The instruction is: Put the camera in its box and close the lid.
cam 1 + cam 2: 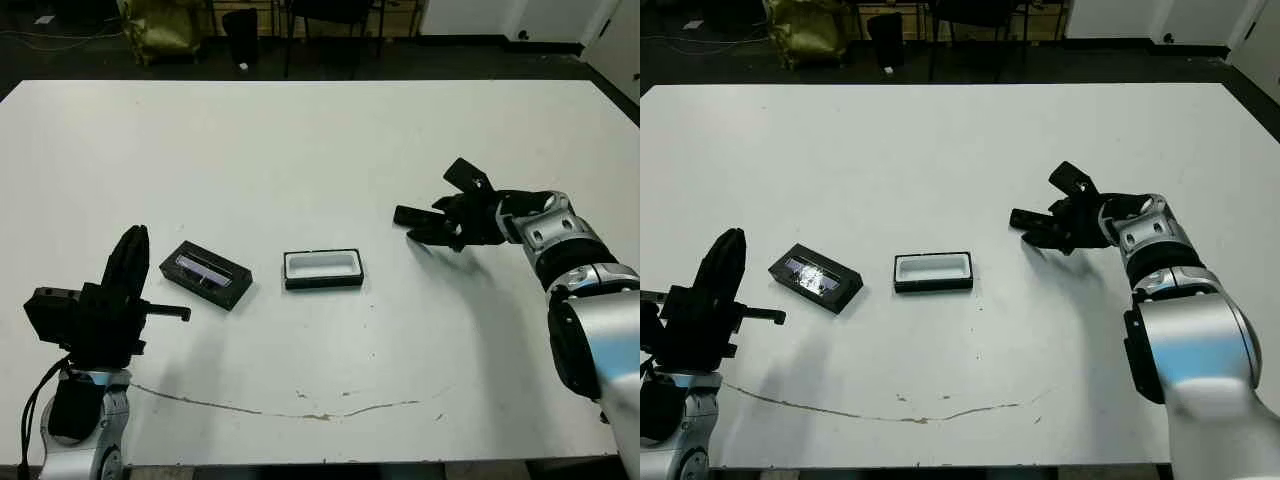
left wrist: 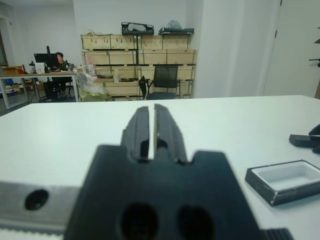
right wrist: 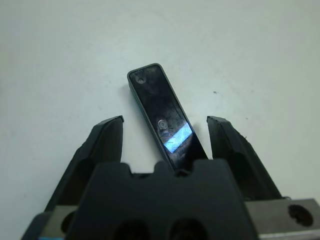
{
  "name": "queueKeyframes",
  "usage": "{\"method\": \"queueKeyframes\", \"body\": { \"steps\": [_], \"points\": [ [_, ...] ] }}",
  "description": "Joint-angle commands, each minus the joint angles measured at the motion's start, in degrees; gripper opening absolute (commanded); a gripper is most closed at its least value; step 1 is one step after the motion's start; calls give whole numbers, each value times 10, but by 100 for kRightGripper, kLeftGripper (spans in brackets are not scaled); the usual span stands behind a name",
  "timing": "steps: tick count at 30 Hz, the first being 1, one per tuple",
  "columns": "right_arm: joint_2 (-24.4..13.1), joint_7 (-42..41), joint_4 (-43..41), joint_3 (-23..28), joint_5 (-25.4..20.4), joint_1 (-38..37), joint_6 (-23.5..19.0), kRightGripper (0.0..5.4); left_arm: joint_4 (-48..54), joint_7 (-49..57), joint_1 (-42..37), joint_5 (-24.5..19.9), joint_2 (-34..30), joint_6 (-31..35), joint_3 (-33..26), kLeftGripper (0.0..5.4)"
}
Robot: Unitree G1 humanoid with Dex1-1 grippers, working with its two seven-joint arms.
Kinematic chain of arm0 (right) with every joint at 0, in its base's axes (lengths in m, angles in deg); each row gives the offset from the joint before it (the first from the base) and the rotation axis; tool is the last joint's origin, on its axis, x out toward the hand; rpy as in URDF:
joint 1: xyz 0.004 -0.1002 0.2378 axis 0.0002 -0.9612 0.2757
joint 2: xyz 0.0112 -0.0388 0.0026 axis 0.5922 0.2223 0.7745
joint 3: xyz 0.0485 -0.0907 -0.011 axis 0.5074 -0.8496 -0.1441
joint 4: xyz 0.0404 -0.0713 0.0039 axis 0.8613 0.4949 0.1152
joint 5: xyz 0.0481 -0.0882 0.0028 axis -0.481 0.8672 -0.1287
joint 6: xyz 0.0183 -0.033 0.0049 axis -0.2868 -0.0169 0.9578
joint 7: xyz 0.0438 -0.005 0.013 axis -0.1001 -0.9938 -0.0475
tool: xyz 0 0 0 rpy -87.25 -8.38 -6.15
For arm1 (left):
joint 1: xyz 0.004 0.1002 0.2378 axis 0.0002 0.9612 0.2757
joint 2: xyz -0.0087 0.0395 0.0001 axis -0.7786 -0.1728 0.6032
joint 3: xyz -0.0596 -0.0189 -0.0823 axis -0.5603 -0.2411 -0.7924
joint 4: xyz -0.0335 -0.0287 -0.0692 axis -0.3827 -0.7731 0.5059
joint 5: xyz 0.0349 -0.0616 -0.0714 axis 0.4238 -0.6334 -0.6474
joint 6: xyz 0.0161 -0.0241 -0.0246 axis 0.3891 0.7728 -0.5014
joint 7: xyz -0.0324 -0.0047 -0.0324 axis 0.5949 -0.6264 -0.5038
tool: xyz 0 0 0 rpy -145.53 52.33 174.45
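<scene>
White bench, matte and smooth, big rectangle; far half bare, a thin brown scuff line runs near the front edge. Dark floor and chair legs past the far edge.

Right arm, silver shell with black joints, comes in from the right edge. Right gripper spread wide, black blunt fingers either side of the camera, not touching it in the wrist view; nothing gripped. Left gripper sits low at the front left corner, its two ribbed black fingers nearly pressed together with only a thin slit between, empty.

Lid: flat black rectangle, shiny silvery window strip on top, lying flat and skewed, left of centre, just beside the left gripper. Clear bench between it and the box.

Box: shallow black tray, white lining, open, empty, about mid-bench toward the front edge, long side roughly parallel to that edge. Open bench all round it.

Camera: slim glossy black bar, rounded ends, reflective face up with a bright glint, lying flat on the bench right of the box, well apart from it, between the right gripper's fingers. Its far end sticks out past the fingertips.
</scene>
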Motion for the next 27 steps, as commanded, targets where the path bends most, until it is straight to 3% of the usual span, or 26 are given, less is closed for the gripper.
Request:
{"method": "queueKeyframes", "body": {
  "steps": [1, 11, 22, 27],
  "points": [
    [-4, -26, 18, -35, 39, -34, 8, 336, -6, -1, 3, 6, -7, 3, 2, 0],
    [-24, -109, 16, -50, 37, -15, 7, 328, -10, -1, 2, 2, -5, 0, 3, 0],
    [-28, -124, 16, -62, 37, -38, 27, 88, -7, -2, -1, 3, -8, 3, 5, 0],
    [-21, -137, 18, -60, 32, -41, 4, 49, -9, -4, -3, -3, -7, 3, 5, 0]
  ]
}}
